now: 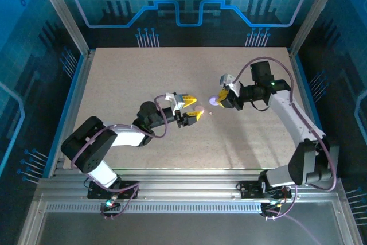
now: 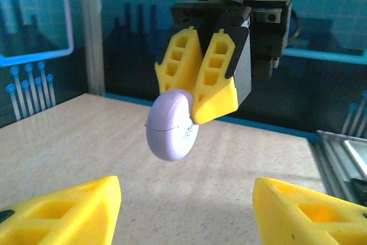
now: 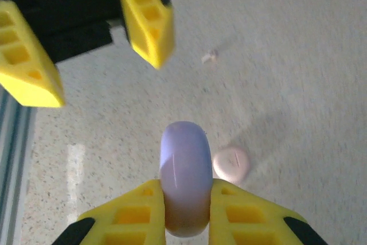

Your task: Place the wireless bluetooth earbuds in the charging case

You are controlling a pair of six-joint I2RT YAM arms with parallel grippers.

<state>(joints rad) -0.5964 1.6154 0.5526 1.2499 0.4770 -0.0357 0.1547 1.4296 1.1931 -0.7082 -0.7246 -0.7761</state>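
- Right pincer (image 3: 186, 194) is clamped tight on the lavender disc (image 3: 184, 153) of the charging case, one yellow finger on each flat face, the disc standing on edge between them
- From the left wrist camera, that right pincer (image 2: 198, 87) points down and the lavender disc (image 2: 171, 127) hangs from its fingertips, clear of the table (image 2: 229, 159), most of it sticking out below the tips
- Left pincer (image 2: 186, 213) stands open, a wide gap between its two yellow fingers and nothing in it
- The held disc sits out in front of the left pincer, opposite that gap, touching neither finger
- From above, left pincer (image 1: 193, 107) and right pincer (image 1: 220, 97) face each other tip to tip, near but apart, with the lavender disc (image 1: 214, 100) at the right one's tips
- Pink disc (image 3: 231, 163) lies flat on the table just beside the right pincer's tips, down below the held disc and apart from it
- A tiny pale earbud (image 3: 209, 57) lies on the table farther out from the right pincer, beyond the pink disc, off to one side of the open left pincer (image 3: 102, 73)
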